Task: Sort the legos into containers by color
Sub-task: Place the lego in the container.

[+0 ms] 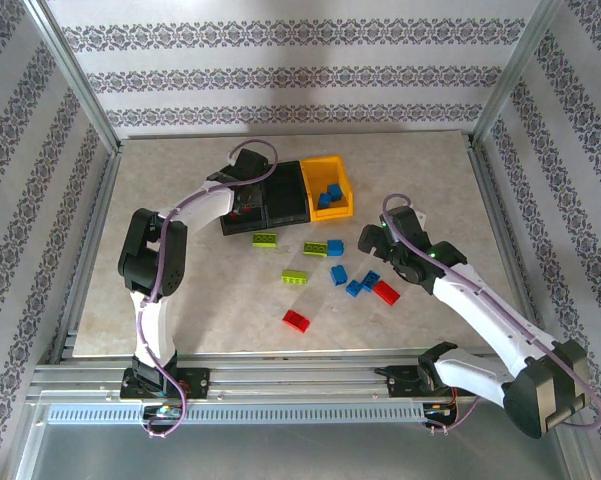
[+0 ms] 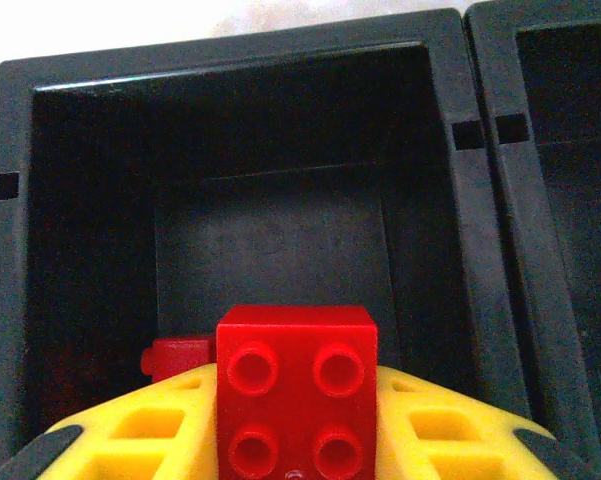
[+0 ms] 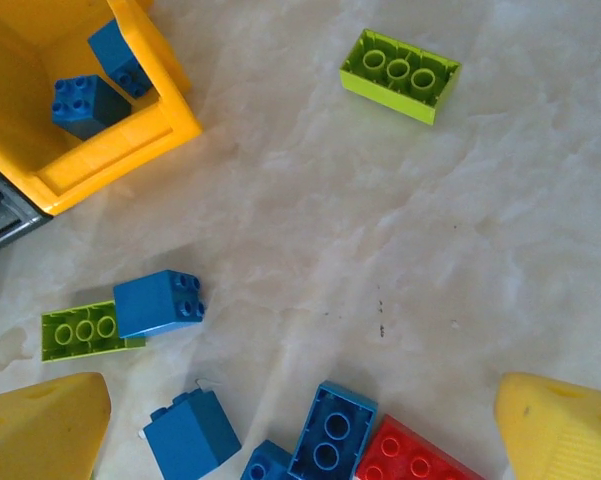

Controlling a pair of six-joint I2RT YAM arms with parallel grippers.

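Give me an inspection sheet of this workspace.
Surface: marbled beige table.
Job's things: bins at the back, yellow bin holding blue bricks; green, blue and red loose bricks in front.
Clutter: nothing seen.
Grippers: left gripper letting go of red brick over left black bin; right gripper open above loose bricks.
Cables: purple cables run along both arms.
Surroundings: patterned walls, metal frame.

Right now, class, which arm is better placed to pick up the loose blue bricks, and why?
Right. The right tool hangs open above the blue bricks; the left tool is over a black bin, letting go of a red brick.
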